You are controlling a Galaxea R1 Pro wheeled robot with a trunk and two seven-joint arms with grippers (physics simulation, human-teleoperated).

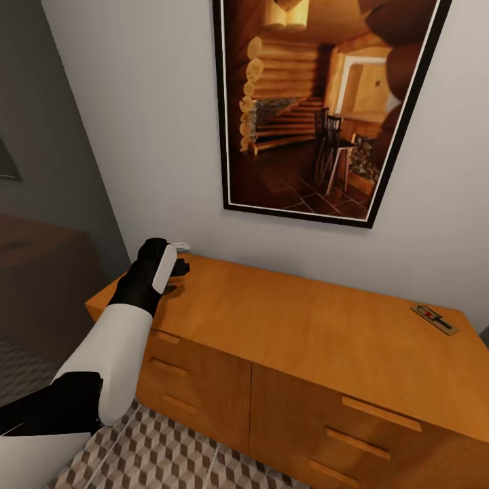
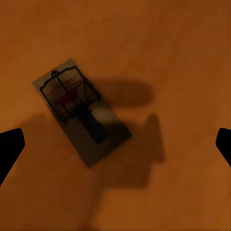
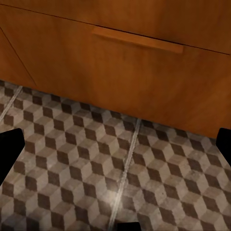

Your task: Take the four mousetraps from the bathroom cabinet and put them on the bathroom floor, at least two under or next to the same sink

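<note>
Floor tiling (image 1: 170, 455) with the cube pattern in brown, beige and grey runs along the foot of the cabinet (image 1: 305, 326). The right wrist view looks down on the same bathroom floor (image 3: 96, 168), crossed by pale grout lines, and on a cabinet drawer front with a slim bar handle (image 3: 137, 39). The two dark fingertips of the right gripper (image 3: 115, 147) sit at opposite edges of that view, spread wide with nothing between them.

The left arm (image 1: 109, 353), white with a black wrist, reaches over the cabinet's near-left corner. The left gripper (image 1: 170, 268) hangs above the orange-brown top at its left rear, close to the wall. In the left wrist view its fingertips (image 2: 9, 147) stand far apart at the frame edges, fully spread and gripping nothing. Between them, flat on the wood, lies one mousetrap (image 2: 82, 111): a dark rectangular plate with thin wire parts and a red mark, turned at an angle to the fingers. The gripper's shadow falls on the wood just beside it. Contact between fingers and trap is not visible.

A second mousetrap (image 1: 435, 318) lies flat on the cabinet top near its right rear corner, well apart from the left gripper.

Above the cabinet, a black-framed picture (image 1: 319, 102) of a log interior hangs on the white wall (image 1: 136, 136).
</note>
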